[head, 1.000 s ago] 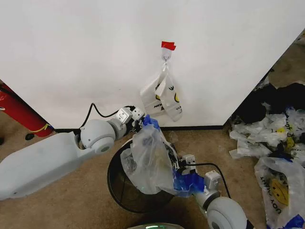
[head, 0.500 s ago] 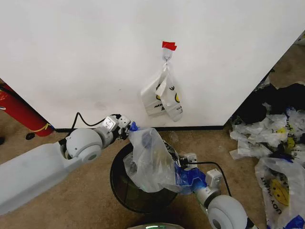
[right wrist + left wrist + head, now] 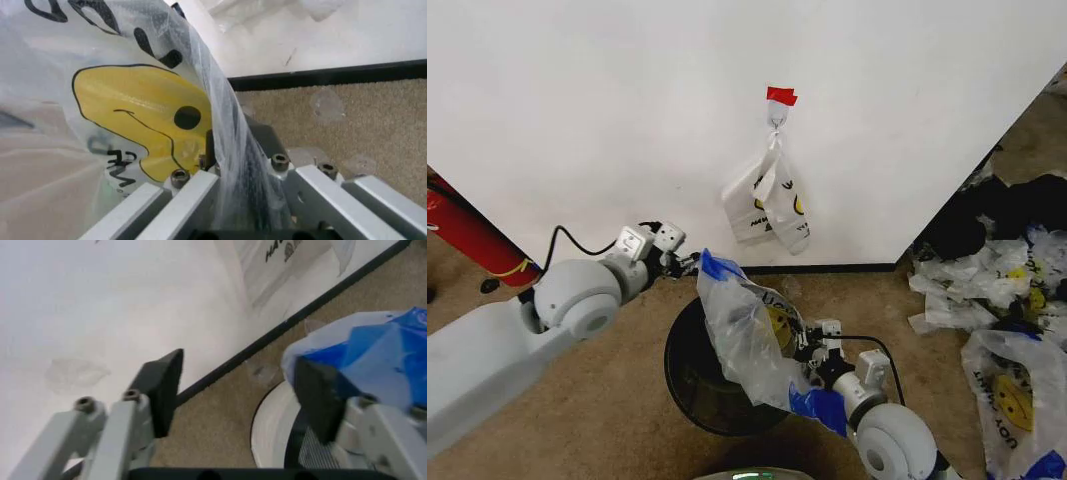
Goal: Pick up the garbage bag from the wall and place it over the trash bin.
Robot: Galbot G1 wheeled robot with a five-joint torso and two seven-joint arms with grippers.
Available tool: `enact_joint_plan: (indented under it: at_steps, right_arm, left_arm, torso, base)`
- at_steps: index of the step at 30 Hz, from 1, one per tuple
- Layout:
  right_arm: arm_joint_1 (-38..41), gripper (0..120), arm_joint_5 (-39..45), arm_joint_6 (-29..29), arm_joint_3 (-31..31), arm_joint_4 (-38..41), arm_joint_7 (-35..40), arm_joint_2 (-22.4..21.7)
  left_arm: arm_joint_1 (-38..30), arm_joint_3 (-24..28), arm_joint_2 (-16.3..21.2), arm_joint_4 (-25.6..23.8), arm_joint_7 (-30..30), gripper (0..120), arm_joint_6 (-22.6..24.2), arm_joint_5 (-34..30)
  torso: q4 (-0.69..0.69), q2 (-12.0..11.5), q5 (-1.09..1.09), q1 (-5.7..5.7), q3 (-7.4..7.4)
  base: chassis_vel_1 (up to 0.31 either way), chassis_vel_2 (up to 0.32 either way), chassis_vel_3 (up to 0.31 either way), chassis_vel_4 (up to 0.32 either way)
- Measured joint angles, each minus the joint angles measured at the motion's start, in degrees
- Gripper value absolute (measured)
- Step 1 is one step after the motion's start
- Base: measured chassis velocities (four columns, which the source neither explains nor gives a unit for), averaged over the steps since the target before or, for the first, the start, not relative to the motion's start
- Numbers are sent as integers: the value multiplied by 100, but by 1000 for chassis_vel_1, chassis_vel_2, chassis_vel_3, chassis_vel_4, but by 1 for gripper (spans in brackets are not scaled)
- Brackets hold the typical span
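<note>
**Spotter:** Where's the garbage bag?

**Me:** Off the wall, draped across the trash bin. My right gripper has its fingers clenched on the bag's film; in the right wrist view the plastic runs straight between them, the yellow smiley just beside.

**Spotter:** Left side?

**Me:** Left gripper sits at the bin's wall side, fingers released and spread wide. In the left wrist view nothing lies between them but carpet, baseboard and the bin's white rim. One blue handle pokes up next to one finger, seemingly touching its outer face, not gripped.

**Spotter:** Progress?

**Me:** Pickup done, I'd judge. The bag is over the bin but bunched to the right-gripper side; most of the rim looks uncovered. The mouth has to be spread over the rim on both sides, and the near blue handle hangs below my right fingers.

**Spotter:** Other bags?

**Me:** Another smiley bag hangs from the hook under red tape. Untouched.
</note>
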Motion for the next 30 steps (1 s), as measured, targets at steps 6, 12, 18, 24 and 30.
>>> enact_joint_plan:
  at_steps: [6, 12, 18, 24, 30]
  right_arm:
    - [6, 0, 102, -43, 16, -17, 87, 40]
    - [-1, 0, 262, -65, 112, -23, 140, 47]
    - [-21, 0, 327, -65, 166, -32, 145, 57]
    - [-19, 0, 324, -60, 208, -65, 283, 122]
    - [56, 0, 452, -130, 243, -97, 602, 253]
  left_arm:
    - [105, -360, 157, -121, 140, 84, 15, -552]
    - [105, -645, 340, -221, 201, 99, 16, -1731]
    - [117, -729, 437, -180, 161, 100, 16, -2229]
    - [199, -1079, 365, -641, -344, 100, 16, -2289]
    - [273, -1182, 265, -1558, -878, 100, -46, -2495]
  torso:
    - [-2, -1, 1, 0, 0]
    - [0, -1, 1, 0, 0]
    - [-1, -1, 0, 0, 0]
    - [-1, -1, 0, 0, 0]
    - [-1, -1, 2, 0, 0]
  base:
    - [0, 0, 0, 0]
    - [0, 0, 0, 0]
    - [0, 0, 0, 0]
    - [0, 0, 0, 0]
    - [0, 0, 0, 0]
